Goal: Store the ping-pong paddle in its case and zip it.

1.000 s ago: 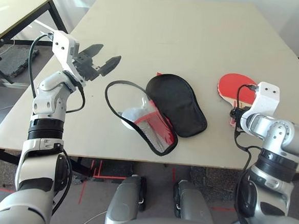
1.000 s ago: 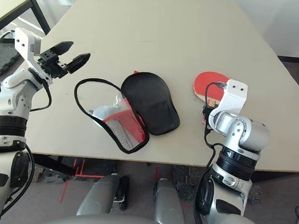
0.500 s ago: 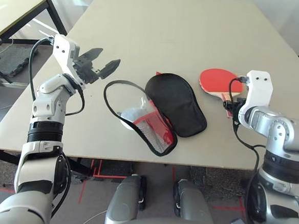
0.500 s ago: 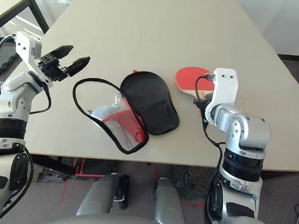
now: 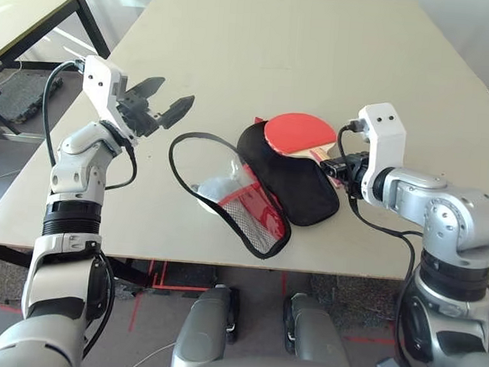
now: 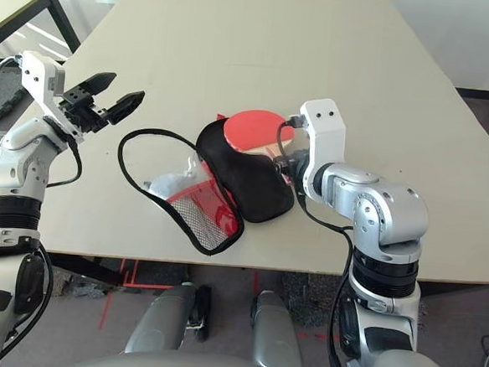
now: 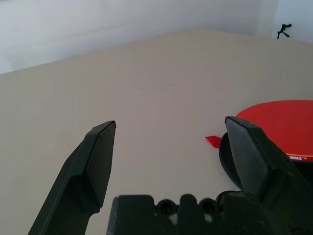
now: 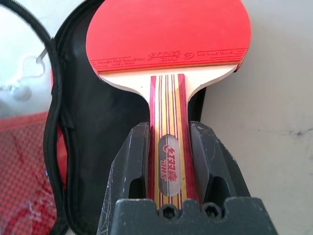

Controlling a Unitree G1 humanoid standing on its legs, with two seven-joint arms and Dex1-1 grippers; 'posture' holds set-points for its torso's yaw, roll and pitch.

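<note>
The right gripper [image 8: 168, 161] is clamped on the paddle's [image 5: 294, 135] handle; the paddle runs straight out from its fingers, head over the open case [image 5: 291, 174]. The left gripper [image 5: 162, 98] is spread wide, holding nothing.

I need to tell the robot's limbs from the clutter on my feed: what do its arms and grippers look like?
Both arms are silver metal with black ribbed joint bands. Each wrist carries a white boxy camera housing with a black cable looping from it. The left gripper and right gripper each have two black, tapering, wedge-shaped fingers on a black base with small screw holes.
</note>
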